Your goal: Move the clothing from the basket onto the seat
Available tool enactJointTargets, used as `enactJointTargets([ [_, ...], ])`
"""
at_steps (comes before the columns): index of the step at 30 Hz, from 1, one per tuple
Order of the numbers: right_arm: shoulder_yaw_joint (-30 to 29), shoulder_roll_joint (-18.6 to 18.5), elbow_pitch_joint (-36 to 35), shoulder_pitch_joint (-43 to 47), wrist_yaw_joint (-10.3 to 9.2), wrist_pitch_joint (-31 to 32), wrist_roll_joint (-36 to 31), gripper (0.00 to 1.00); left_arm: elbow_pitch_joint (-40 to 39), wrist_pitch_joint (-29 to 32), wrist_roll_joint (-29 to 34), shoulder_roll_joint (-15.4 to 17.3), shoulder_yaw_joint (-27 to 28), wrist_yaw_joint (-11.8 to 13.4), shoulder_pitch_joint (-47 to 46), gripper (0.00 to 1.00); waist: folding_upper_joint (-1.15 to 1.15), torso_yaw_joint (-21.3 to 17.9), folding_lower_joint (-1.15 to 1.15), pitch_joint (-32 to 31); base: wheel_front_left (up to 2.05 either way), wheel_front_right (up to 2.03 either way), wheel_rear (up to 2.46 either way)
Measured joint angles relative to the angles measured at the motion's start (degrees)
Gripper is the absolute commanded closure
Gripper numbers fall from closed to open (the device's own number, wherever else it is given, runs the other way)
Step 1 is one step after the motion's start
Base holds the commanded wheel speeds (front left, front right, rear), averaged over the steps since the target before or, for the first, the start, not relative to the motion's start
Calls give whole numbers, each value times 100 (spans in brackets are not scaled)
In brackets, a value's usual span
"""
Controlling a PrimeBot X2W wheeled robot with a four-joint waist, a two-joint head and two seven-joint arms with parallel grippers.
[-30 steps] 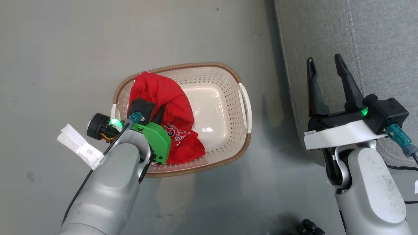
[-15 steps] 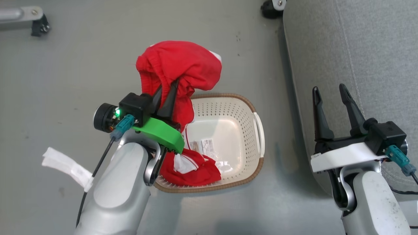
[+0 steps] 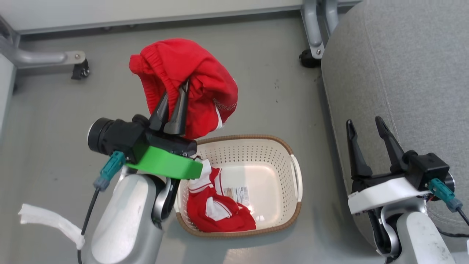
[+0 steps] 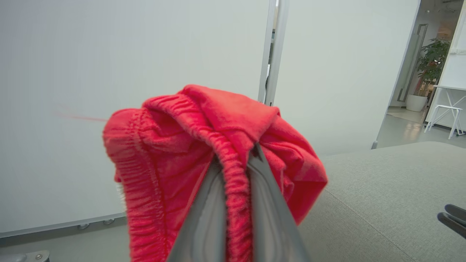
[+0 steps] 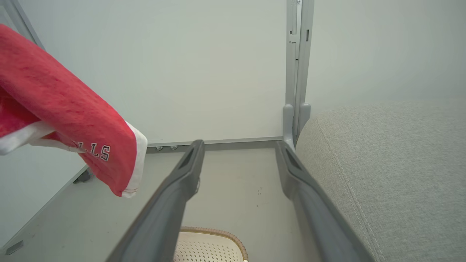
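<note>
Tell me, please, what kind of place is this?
Probably an office or lab rather than a home: white partition panels on wheeled metal feet, a grey floor, and a potted plant by a white table past the seat.

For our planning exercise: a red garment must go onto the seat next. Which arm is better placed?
Left. The left pincer is shut on a garment, clear of the basket. The right pincer is open and empty, though nearer the seat.

Silver-grey forearms [image 3: 124,220]; green left wrist bracket [image 3: 165,167], white right bracket [image 3: 384,192]; teal plugs [image 3: 110,170].
</note>
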Motion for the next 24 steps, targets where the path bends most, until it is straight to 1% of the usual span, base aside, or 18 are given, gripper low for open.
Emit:
enactJointTargets([
  [10, 129, -2, -232, 408, 0, 223, 29, 0, -593, 0, 107, 21, -51, 1, 687, 100, 0, 39, 0, -482, 0, 0, 0],
  [17, 182, -2, -319, 578, 0, 339, 69, 0, -680, 0, 105, 31, -120, 26, 1011, 100, 0, 56, 0, -713, 0, 0, 0],
  [24, 182, -1, -394, 645, 0, 363, 102, 0, -711, 2, 58, 33, -160, 59, 1068, 100, 0, 61, 0, -744, 0, 0, 0],
])
